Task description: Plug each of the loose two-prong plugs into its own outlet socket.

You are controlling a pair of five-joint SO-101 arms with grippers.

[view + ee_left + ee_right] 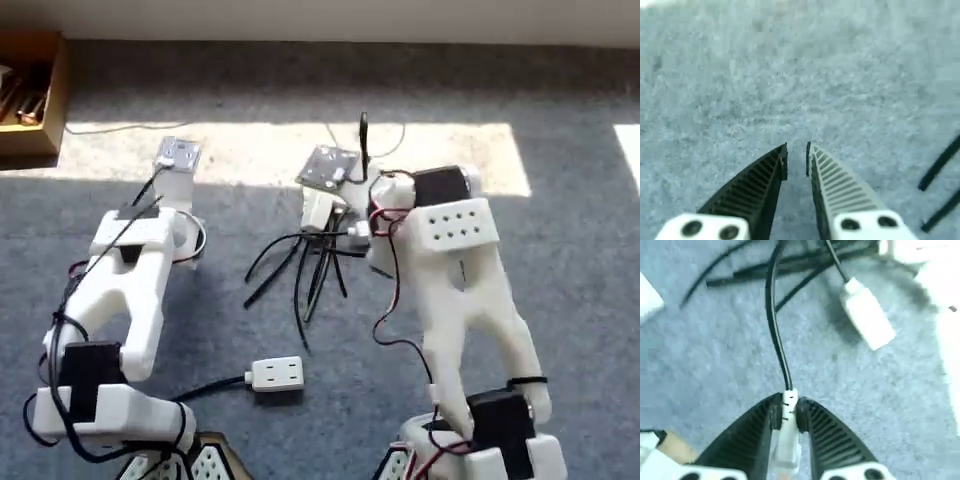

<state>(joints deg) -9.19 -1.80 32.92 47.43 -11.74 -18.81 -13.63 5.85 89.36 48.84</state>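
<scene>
A white outlet strip with a black cord lies on the grey carpet near the front, between the two arms. Several black cords are tangled in the middle. My right gripper is shut on a white two-prong plug, whose black cord runs away from it toward the tangle. Another white plug lies loose on the carpet beyond it. In the high view the right gripper hangs just to the right of the tangle. My left gripper hovers over bare carpet, fingers barely apart and holding nothing.
A wooden box sits at the far left corner. A sunlit band crosses the carpet behind the grippers. Two black cord ends lie to one side of the left gripper. Both arm bases stand at the front edge.
</scene>
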